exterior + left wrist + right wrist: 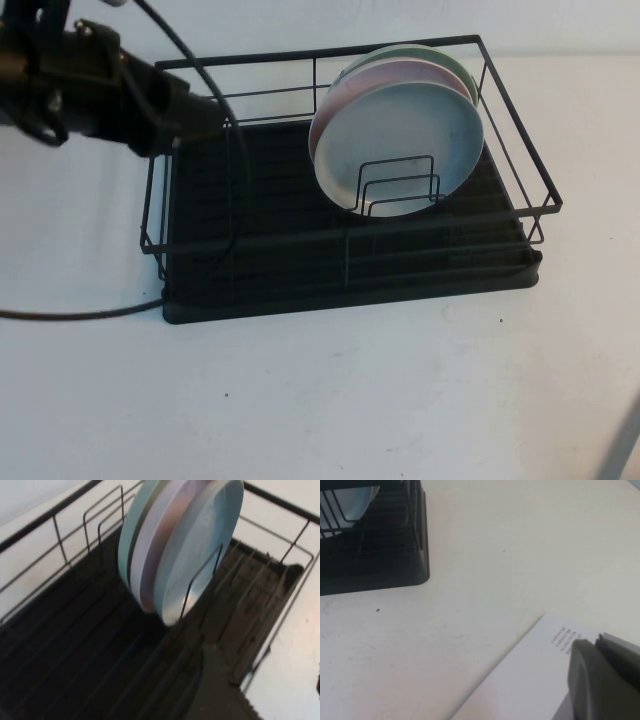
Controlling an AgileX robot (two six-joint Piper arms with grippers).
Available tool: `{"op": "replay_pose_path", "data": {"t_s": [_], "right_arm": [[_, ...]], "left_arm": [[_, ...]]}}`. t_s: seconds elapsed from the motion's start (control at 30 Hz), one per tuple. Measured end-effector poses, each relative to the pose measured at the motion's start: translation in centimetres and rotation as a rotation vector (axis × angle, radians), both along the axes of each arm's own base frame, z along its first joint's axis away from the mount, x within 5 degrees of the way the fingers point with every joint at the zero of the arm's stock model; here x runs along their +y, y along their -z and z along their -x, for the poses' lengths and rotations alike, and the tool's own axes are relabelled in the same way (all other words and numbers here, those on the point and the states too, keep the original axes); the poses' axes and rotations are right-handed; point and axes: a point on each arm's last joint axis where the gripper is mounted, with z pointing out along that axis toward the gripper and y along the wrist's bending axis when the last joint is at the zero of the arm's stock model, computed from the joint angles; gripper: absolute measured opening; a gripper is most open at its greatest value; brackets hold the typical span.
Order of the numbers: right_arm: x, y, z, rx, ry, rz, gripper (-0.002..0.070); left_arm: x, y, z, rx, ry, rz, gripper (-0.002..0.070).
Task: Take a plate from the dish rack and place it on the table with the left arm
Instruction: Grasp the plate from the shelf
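Note:
The pale blue-grey plate stands on edge at the right back of the black dish rack, held by wire dividers, in front of a pink plate and a mint-green plate. In the left wrist view the plate is ahead of the gripper. My left gripper hovers over the rack's left end, apart from the plates; in its wrist view it is open and empty. My right gripper is shut and empty, low over the table to the right of the rack.
The left arm's black cable loops across the table left of the rack. A white printed sheet lies under the right gripper. The rack's ribbed tray is bare on its left half.

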Motion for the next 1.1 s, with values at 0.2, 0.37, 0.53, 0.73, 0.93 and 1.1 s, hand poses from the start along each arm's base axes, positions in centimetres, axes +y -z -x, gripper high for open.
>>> {"op": "replay_pose_path", "data": {"t_s": [0.2,0.37,0.53,0.73,0.93,1.1], "right_arm": [[0.0,0.0,0.0,0.000,0.000,0.000,-0.0018],[0.0,0.0,0.0,0.000,0.000,0.000,-0.0018],[0.0,0.0,0.0,0.000,0.000,0.000,-0.0018],[0.0,0.0,0.0,0.000,0.000,0.000,-0.0018],[0.0,0.0,0.0,0.000,0.000,0.000,-0.0018],[0.0,0.0,0.0,0.000,0.000,0.000,-0.0018]], "left_arm": [[-3.2,-0.3,-3.2,-0.080,0.120,0.020,0.0389],[-7.5,0.4,-4.7,-0.200,0.247,-0.039,0.0391],[-11.1,2.6,-6.3,-0.285,0.270,-0.098,0.0392],[-13.5,5.5,-7.9,-0.337,0.265,-0.151,0.0391],[-14.0,7.5,-9.9,-0.366,0.191,-0.176,0.0392],[-14.6,8.6,-11.0,-0.347,0.169,-0.153,0.0391]]}}
